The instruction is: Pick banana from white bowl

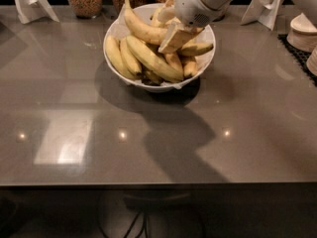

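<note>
Grey countertop [158, 148] bears white bowl [163, 87], end effector [172, 40] over it.

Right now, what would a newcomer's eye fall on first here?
The white bowl heaped with bananas stands out first, at the back centre of the grey table. Next comes the pincer, which hangs over the bowl from the upper right, at the end of the long curved banana lying on top of the pile.
</note>
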